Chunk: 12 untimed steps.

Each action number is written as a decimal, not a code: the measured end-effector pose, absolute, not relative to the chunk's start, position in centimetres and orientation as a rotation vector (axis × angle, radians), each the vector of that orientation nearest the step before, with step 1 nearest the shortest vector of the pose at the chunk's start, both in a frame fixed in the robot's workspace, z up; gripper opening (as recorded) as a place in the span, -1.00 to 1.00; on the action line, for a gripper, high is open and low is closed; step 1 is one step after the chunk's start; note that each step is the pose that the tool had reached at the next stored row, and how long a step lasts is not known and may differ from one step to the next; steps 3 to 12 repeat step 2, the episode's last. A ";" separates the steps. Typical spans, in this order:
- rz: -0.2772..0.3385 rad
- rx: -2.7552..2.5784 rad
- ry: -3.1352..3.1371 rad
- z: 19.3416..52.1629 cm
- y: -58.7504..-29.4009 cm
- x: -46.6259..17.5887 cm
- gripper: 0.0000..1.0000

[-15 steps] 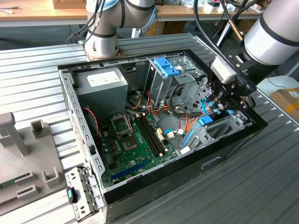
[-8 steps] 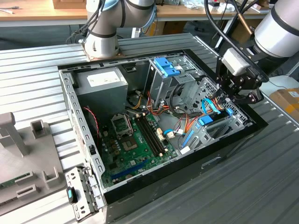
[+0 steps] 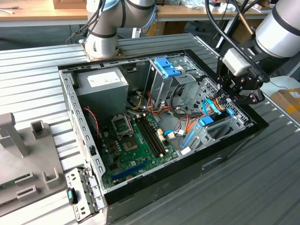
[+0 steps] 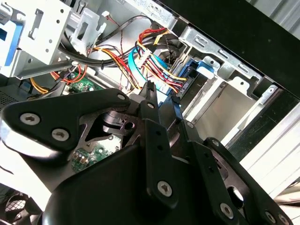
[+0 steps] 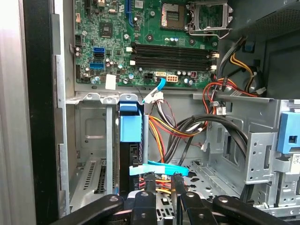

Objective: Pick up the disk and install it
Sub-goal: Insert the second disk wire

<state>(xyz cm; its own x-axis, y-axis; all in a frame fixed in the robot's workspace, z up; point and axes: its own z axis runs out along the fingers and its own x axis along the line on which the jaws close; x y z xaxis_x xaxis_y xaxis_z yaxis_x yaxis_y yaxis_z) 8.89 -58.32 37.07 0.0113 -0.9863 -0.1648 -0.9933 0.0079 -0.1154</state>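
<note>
The black two-finger gripper (image 5: 162,179) hangs over the grey metal drive bay (image 5: 91,136) at the exterior view's right side of the open black PC case (image 3: 187,164). Its fingers (image 5: 149,180) sit narrowly parted, w/ nothing clamped between them. The disk (image 5: 130,123), a dark drive in a bright blue plastic frame, stands edgewise in that bay, just beyond the fingertips.

Risks, as a judgement:
- The light-blue flat cable (image 5: 159,168) and red/yellow wire bundle (image 5: 164,129) lie right by the fingertips; a push could snag or unplug them.
- An off-centre press could jam the disk crooked.

Count: 1 disk, 1 gripper, 1 bay, 1 flat cable, 1 green motherboard (image 5: 150,37).
</note>
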 end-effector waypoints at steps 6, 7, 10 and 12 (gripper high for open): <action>0.052 -2.082 2.078 37.1 -58.3 8.9 -0.45; 0.052 -2.082 2.078 37.1 -58.3 8.9 -0.45; 0.052 -2.082 2.078 37.1 -58.3 8.9 -0.45; 0.052 -2.082 2.078 37.1 -58.3 8.9 -0.45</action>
